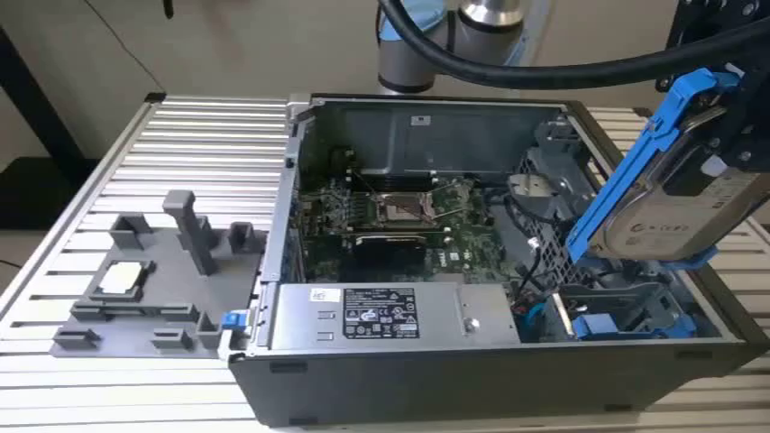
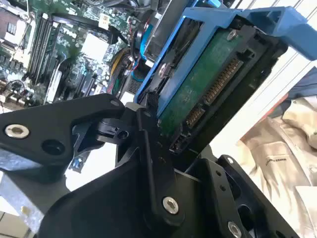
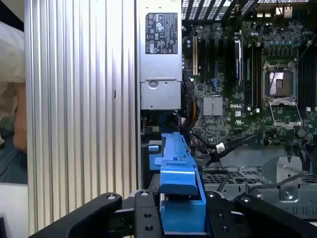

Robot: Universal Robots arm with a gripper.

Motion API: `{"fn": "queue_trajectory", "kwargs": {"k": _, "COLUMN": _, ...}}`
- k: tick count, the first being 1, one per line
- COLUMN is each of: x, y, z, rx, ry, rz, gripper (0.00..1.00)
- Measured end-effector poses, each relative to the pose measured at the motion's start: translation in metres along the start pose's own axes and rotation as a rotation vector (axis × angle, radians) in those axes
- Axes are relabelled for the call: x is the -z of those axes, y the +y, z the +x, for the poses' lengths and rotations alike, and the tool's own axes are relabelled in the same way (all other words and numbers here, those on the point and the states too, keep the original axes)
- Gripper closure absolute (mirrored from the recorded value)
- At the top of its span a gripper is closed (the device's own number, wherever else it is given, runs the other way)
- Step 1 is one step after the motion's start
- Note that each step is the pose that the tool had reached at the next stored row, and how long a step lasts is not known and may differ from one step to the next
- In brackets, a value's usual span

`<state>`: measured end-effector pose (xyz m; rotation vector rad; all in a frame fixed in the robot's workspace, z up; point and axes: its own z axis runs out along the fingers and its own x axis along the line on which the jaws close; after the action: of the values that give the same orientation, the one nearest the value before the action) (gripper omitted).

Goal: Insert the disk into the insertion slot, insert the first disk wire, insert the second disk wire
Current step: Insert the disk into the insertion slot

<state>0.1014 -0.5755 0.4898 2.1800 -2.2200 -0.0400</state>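
My gripper (image 1: 737,167) is shut on the disk (image 1: 655,212), a silver-grey drive in a blue carrier. It holds the disk tilted on edge above the open computer case's corner at the exterior view's right. In the second wrist view the black fingers (image 2: 148,144) clamp the disk (image 2: 208,84), whose green circuit side faces the camera. The first wrist view shows the carrier's blue end (image 3: 177,171) between the gripper (image 3: 181,210) fingers. The insertion slot (image 1: 619,317), grey with blue trim, lies below the disk in the case's front corner. Blue and black cables (image 1: 533,302) lie beside the slot; which are the disk wires I cannot tell.
The case holds a motherboard (image 1: 398,216), a power supply (image 1: 379,316) along the front and a perforated cage (image 1: 547,194) behind the slot. A grey fixture plate (image 1: 144,289) sits on the ribbed table at the exterior view's left. A person's sleeve (image 2: 290,144) is close by.
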Motion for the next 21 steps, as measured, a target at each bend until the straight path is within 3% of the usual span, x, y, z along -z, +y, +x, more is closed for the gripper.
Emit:
{"fn": "queue_trajectory", "kwargs": {"k": 13, "x": -0.0003, "y": -0.0001, "z": 0.0000, "rx": 0.000, "ry": 0.0000, "rz": 0.0010, "gripper": 0.67}}
{"fn": "queue_trajectory", "kwargs": {"k": 15, "x": -0.0009, "y": 0.0000, "z": 0.0000, "rx": 0.000, "ry": -0.0002, "rz": 0.0056, "gripper": 0.67}}
{"fn": "queue_trajectory", "kwargs": {"k": 18, "x": -0.0025, "y": -0.0001, "z": 0.0000, "rx": 0.000, "ry": -0.0004, "rz": 0.0222, "gripper": 0.67}}
{"fn": "queue_trajectory", "kwargs": {"k": 21, "x": -0.0051, "y": -0.0003, "z": 0.0000, "rx": 0.000, "ry": -0.0008, "rz": 0.0247, "gripper": 0.67}}
